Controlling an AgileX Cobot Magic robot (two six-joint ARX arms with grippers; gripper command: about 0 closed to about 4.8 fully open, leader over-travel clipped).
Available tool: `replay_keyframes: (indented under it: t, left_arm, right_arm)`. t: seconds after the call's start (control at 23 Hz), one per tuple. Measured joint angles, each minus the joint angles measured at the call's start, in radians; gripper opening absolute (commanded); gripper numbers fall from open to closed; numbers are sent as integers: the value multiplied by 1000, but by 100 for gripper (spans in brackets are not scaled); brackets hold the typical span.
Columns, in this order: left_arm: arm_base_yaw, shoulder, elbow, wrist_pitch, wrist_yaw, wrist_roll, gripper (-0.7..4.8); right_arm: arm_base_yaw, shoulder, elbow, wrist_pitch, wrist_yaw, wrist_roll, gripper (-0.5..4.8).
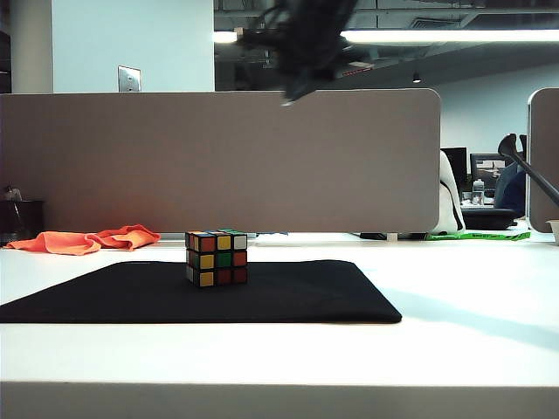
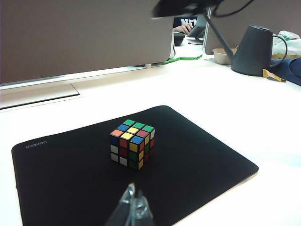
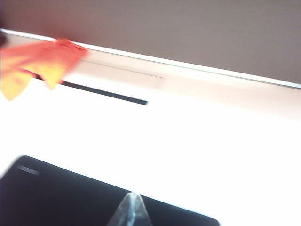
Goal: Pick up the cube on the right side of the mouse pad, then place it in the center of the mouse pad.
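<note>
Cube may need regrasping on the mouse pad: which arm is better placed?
Probably left. The left tool is held level, short of the mouse pad, with the cube straight ahead; the right tool hangs high, and its view misses the cube.

The cube (image 2: 132, 143) sits mid-way on the black mouse pad (image 2: 202, 165), apart from the left tool's (image 2: 133, 209) closed tips.

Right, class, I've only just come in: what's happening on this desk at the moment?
Nothing is being held. The cube sits on the mouse pad, roughly mid-pad in the left wrist view, with an orange cloth lying behind on the white table. The right claw is shut and empty, over the pad's edge; its arm is a dark blur high above the table in the exterior view. The left claw is held level, shut, well above the table, short of the cube.
</note>
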State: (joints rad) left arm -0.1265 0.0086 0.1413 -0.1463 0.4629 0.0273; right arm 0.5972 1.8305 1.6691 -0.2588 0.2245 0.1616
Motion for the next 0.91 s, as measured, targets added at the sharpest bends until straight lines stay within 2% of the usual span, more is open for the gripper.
replay_keyframes:
  t: [0.13, 0.22, 0.35, 0.61, 0.91]
  left_arm:
    - [0, 0, 0, 0, -55, -20, -6]
    - [0, 0, 0, 0, -104, -36, -6]
    - [0, 0, 0, 0, -142, -43, -6]
    - [0, 0, 0, 0, -366, -69, -6]
    - [0, -1, 0, 37, -440, -66, -6]
  right_arm:
    - [-75, -43, -1, -125, -18, -18, -6]
    - [-132, -70, -4, -188, -79, -35, -6]
    - [-170, -152, -67, -176, -114, -91, -6]
    - [-208, -332, -352, -10, -141, -108, -6]
    - [-254, -646, -858, 352, -92, -116, -6]
